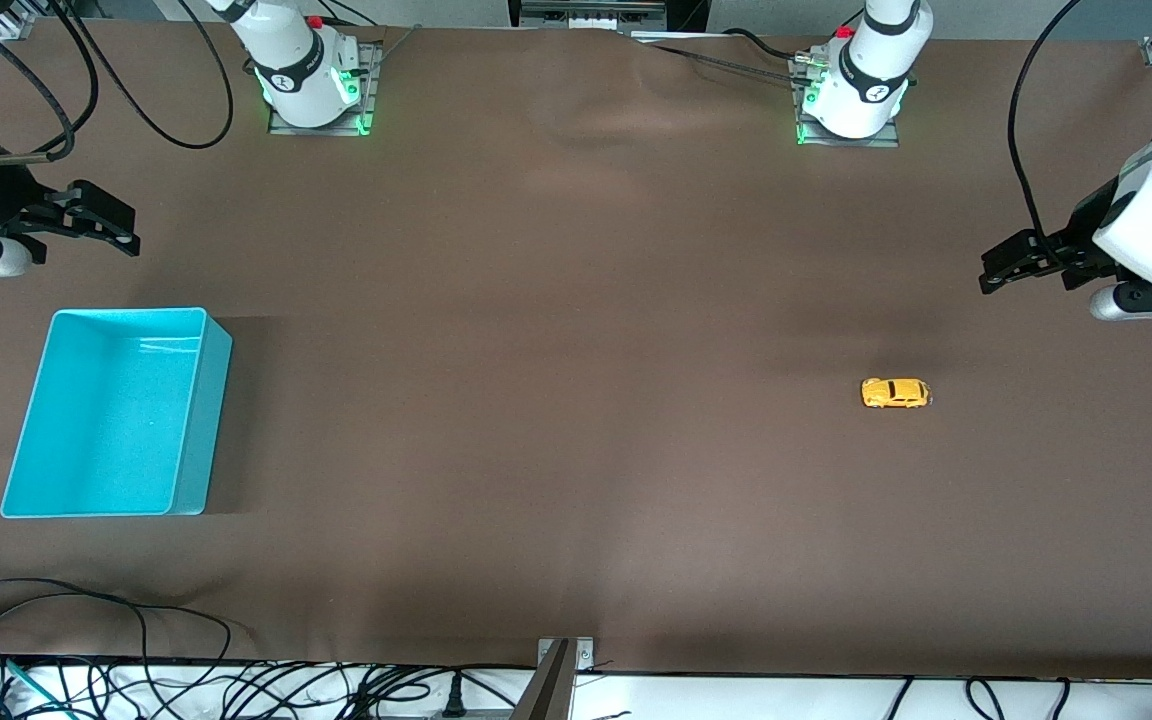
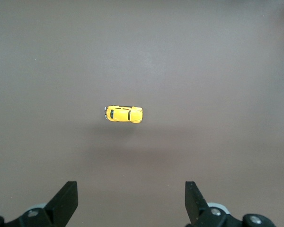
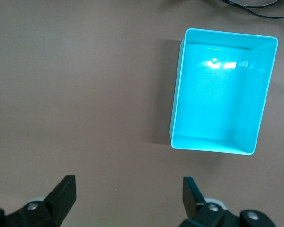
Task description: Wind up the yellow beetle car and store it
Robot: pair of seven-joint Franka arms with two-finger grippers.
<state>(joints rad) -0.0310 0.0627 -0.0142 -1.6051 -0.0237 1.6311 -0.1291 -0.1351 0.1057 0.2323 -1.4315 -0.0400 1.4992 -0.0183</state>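
The left gripper (image 2: 130, 201) has its fingers (image 2: 66, 198) spread wide with nothing between them, a spread far broader than the car (image 1: 896, 393), so it looks set for an approach, not a grasp. It hangs over bare table (image 1: 576, 400) at the left arm's end, up in the air, its wrist camera looking straight down on the car.

The car stands on its wheels on the open table, alone, nothing touching it, lengthwise along the table. I judge that the fingers, as they are turned now, would close on its front and back ends.

The right gripper (image 1: 101, 220) is also wide open and empty, waiting over the table at the right arm's end.

The bin (image 1: 186, 430) sits there, open side up and empty, well apart from the car, nearer the front camera than the right gripper. Storing is probably why that arm waits by it.
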